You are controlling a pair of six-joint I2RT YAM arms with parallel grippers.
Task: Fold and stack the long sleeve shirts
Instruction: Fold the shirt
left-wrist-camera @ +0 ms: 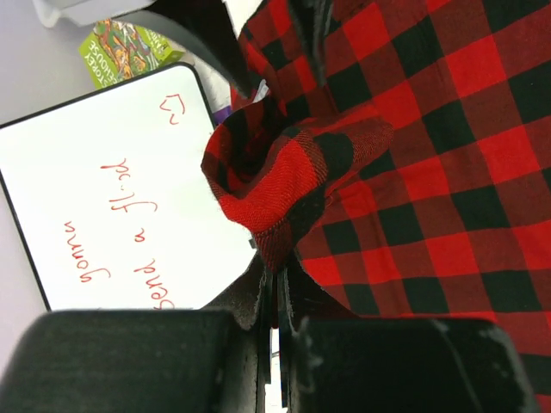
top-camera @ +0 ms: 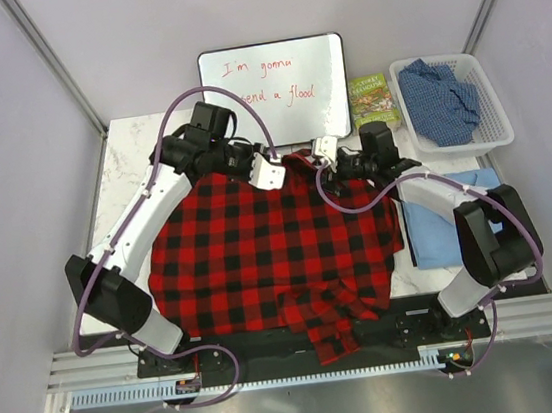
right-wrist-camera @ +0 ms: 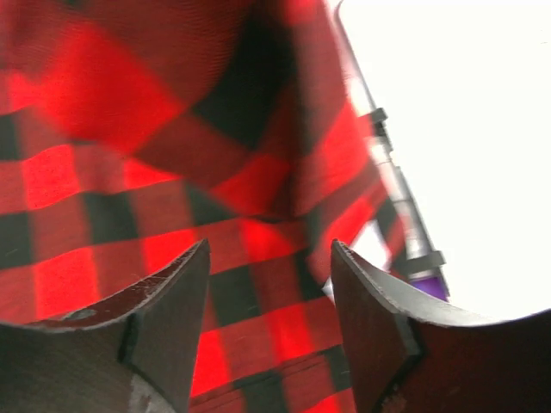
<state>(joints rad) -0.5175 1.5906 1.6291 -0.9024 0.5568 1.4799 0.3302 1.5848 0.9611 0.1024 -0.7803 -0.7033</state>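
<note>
The red-and-black checked flannel shirt (top-camera: 271, 247) lies spread across the middle of the table, one sleeve hanging over the near edge. My left gripper (top-camera: 270, 174) is shut on the flannel's far edge; in the left wrist view a bunched fold (left-wrist-camera: 284, 181) sits pinched in it (left-wrist-camera: 277, 271). My right gripper (top-camera: 324, 150) is open by the middle of the flannel's far edge; the cloth (right-wrist-camera: 172, 172) fills its wrist view between the spread fingers (right-wrist-camera: 172, 292). A light blue shirt (top-camera: 449, 217) lies folded at the right. A dark blue speckled shirt (top-camera: 439, 96) sits in the basket (top-camera: 492, 119).
A whiteboard (top-camera: 277, 90) with red writing leans at the back, close behind both grippers. A green book (top-camera: 374, 101) stands beside it. The white basket is at the back right corner. Grey walls close in left and right.
</note>
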